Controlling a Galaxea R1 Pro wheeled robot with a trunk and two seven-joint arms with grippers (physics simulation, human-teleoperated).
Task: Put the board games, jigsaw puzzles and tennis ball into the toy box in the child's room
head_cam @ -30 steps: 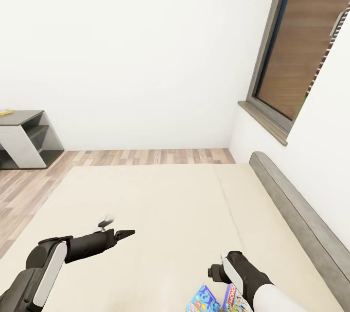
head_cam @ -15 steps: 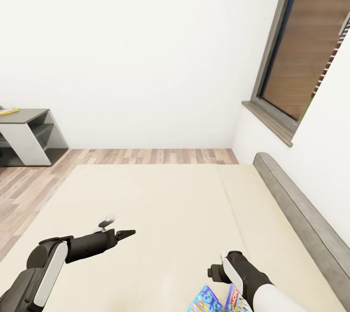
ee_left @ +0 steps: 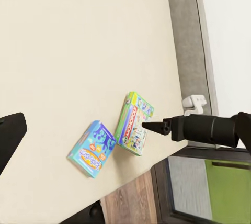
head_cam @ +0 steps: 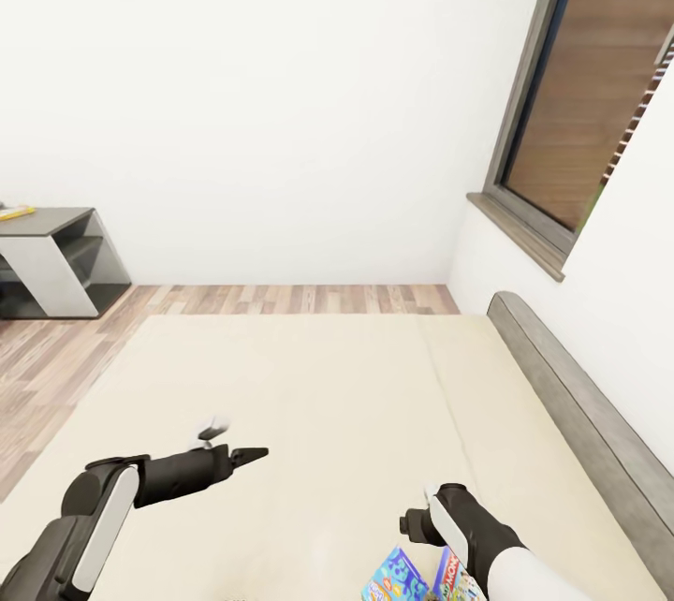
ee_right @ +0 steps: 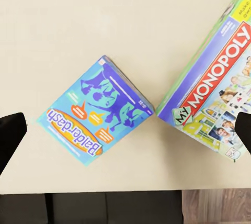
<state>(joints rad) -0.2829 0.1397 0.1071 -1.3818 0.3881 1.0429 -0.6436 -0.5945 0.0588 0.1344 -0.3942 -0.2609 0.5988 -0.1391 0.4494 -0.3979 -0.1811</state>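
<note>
Bed [head_cam: 309,395], a wide cream mattress with a seam and a grey padded headboard [head_cam: 580,414] along its right side, takes up the lower half of the head view. Two board games lie flat on it near its front edge, side by side with their near corners touching: the blue Balderdash box [ee_right: 97,111] and the Monopoly box [ee_right: 214,98], the latter nearer the headboard. In the head view both boxes sit at the bottom edge, just beside the right arm, which partly covers the Monopoly box. The left gripper [head_cam: 245,454] hangs above the bare mattress, well apart from the boxes; it holds nothing, and how far its fingers are parted cannot be told. The right gripper [ee_left: 148,126] shows in the left wrist view as a dark tip poised over the Monopoly box; in the right wrist view two dark fingers [ee_right: 10,137] stand wide apart at opposite edges, with both boxes lying between them, nothing grasped. A grey and white shelf unit [head_cam: 51,264] stands on the wooden floor [head_cam: 290,300] by the white wall, and a framed window [head_cam: 580,95] is set above the headboard.
</note>
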